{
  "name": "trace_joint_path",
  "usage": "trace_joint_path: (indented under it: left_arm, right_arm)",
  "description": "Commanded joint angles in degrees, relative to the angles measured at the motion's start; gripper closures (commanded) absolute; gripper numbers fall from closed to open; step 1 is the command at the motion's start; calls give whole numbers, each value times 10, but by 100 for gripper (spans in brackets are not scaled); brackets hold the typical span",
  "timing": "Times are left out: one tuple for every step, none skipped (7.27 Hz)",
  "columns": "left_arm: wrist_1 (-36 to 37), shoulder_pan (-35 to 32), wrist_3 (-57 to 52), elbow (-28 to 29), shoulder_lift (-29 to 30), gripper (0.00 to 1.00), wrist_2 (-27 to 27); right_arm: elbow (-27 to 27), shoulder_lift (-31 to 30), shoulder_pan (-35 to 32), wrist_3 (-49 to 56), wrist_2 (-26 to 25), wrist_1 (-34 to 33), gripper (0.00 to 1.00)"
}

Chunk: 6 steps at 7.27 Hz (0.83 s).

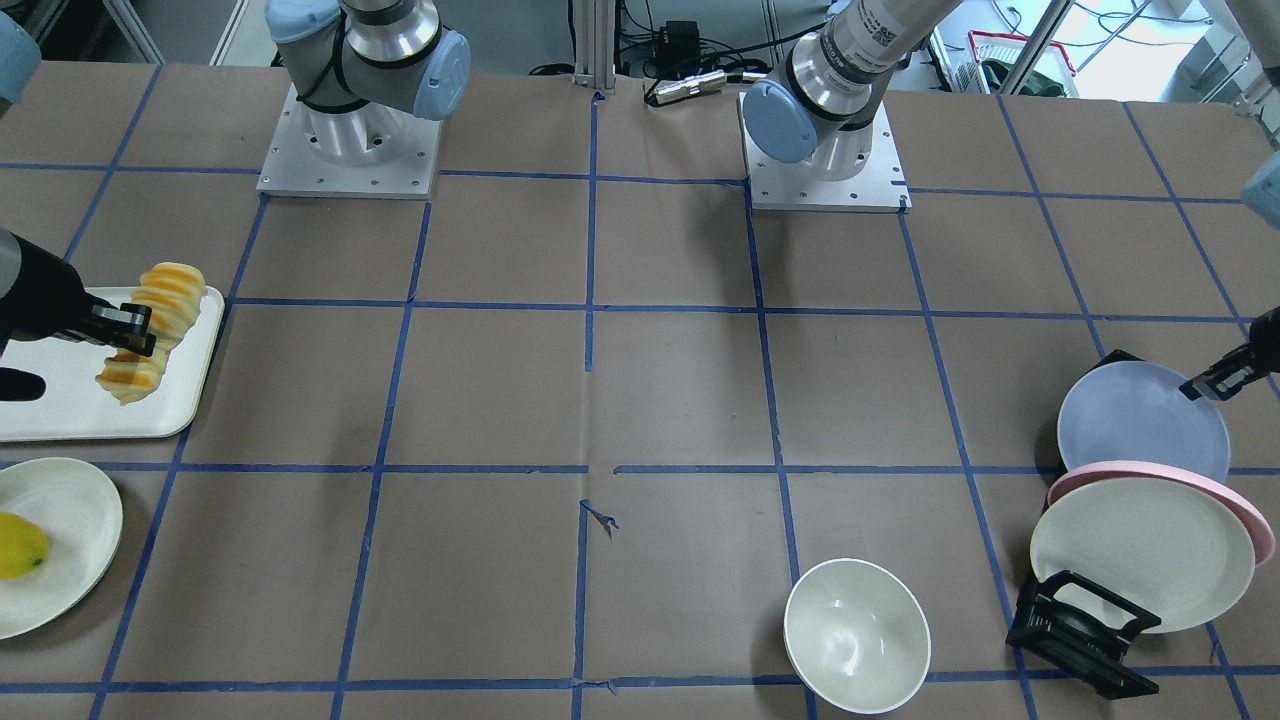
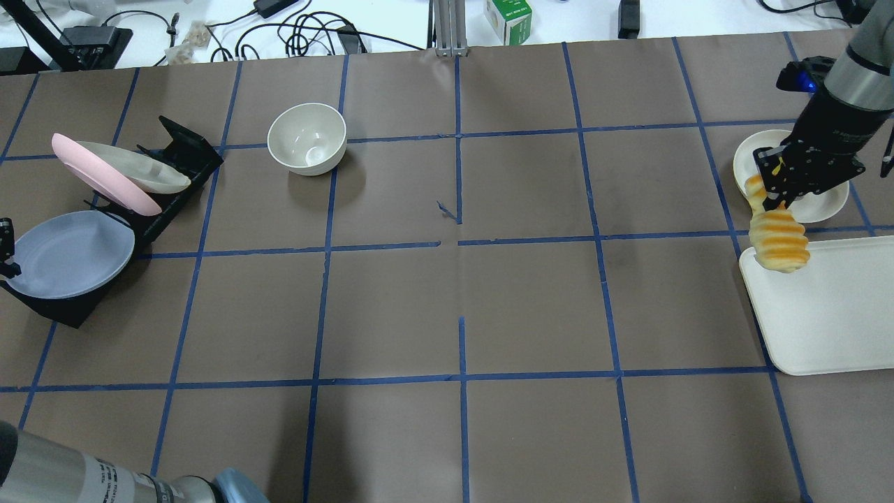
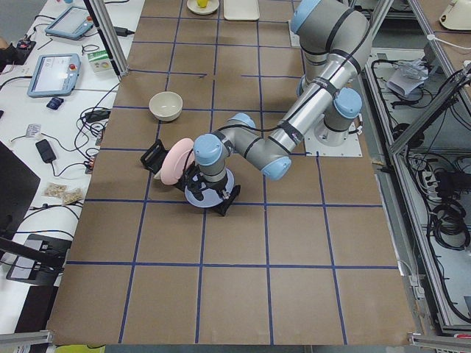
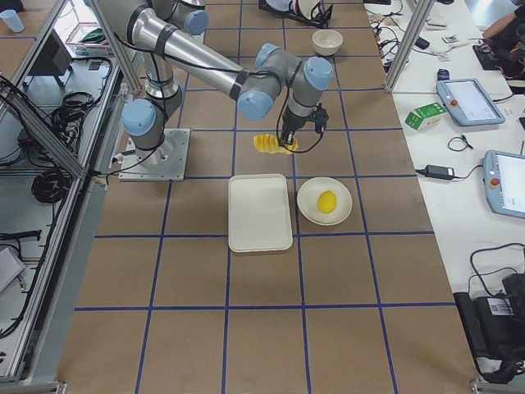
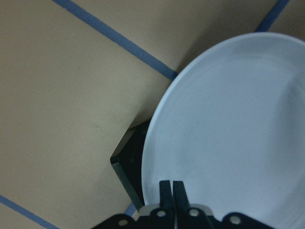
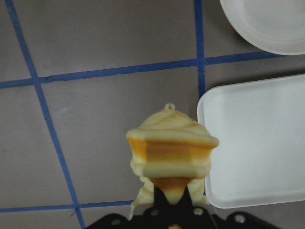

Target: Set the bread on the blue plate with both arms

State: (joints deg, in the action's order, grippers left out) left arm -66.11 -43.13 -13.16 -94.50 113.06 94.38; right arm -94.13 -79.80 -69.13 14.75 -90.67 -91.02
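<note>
The bread (image 1: 150,330), an orange-topped ridged loaf, hangs in my right gripper (image 1: 135,333), which is shut on its middle. It is held above the near-centre edge of the white tray (image 1: 60,410). It also shows in the overhead view (image 2: 779,241) and in the right wrist view (image 6: 169,148). The blue plate (image 1: 1140,420) leans in the end slot of a black rack (image 2: 178,150). My left gripper (image 1: 1205,387) is shut, its tips at the plate's rim (image 5: 228,133). No part of the plate shows between the fingers.
A pink plate (image 1: 1255,520) and a cream plate (image 1: 1140,560) stand in the same rack. A white bowl (image 1: 856,635) sits near it. Another cream plate (image 1: 70,520) with a yellow fruit (image 1: 20,545) lies beside the tray.
</note>
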Motion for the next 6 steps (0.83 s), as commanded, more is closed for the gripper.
trace_joint_path:
  left_arm:
    - [-17, 5, 0, -7, -4, 78, 19]
    - [-17, 6, -1, -3, -3, 71, 20]
    - [-18, 6, 1, -1, -3, 71, 34]
    - [-20, 5, 1, 0, -5, 71, 39]
    - [-21, 6, 0, -2, -5, 69, 40]
    - [-14, 6, 2, -6, 10, 69, 36]
  right_arm:
    - [7, -12, -38, -13, 22, 15, 100]
    - [9, -18, -68, -42, 21, 16, 100]
    - [8, -27, -95, -95, 20, 17, 100]
    - [7, -28, -112, -113, 17, 18, 100]
    - [8, -30, -121, -117, 18, 16, 100]
    - [8, -31, -127, -138, 18, 17, 100]
